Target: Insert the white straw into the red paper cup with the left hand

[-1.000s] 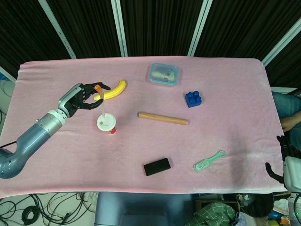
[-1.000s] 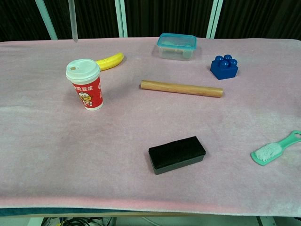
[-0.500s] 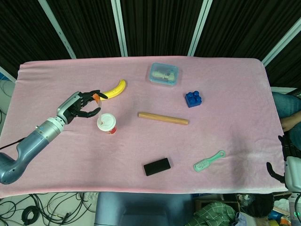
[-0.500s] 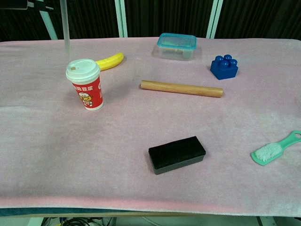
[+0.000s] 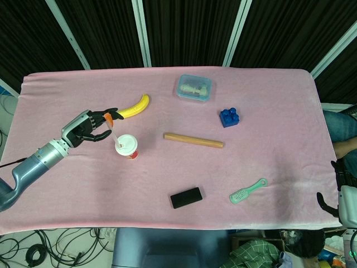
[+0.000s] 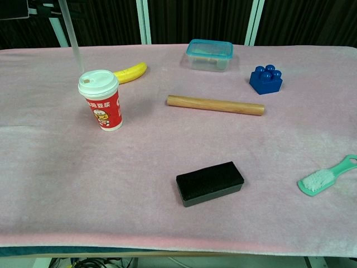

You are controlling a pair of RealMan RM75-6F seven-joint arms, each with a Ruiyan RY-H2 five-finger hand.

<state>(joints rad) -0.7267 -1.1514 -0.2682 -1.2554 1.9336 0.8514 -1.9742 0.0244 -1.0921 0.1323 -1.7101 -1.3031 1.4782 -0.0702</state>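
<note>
Your head view looks steeply down on the whole bench (image 5: 268,111); your chest view sits low at its near edge, sharing the middle.

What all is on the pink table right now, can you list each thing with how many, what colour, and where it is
Paper cup: one, red with white lid, left of centre.
Straw: one, white, above the cup's lid, held.
Banana: one, yellow, behind the cup.
Lidded box: one, clear with blue lid, far middle.
Toy brick: one, blue, far right.
Wooden rod: one, tan, centre.
Black block: one, near middle.
Brush: one, mint green, near right.
Table cloth: one, pink.
Left robot hand: black, left of the cup, pinching the straw.
Right robot hand: dark, beyond the table's right edge, mostly cut off.
</note>
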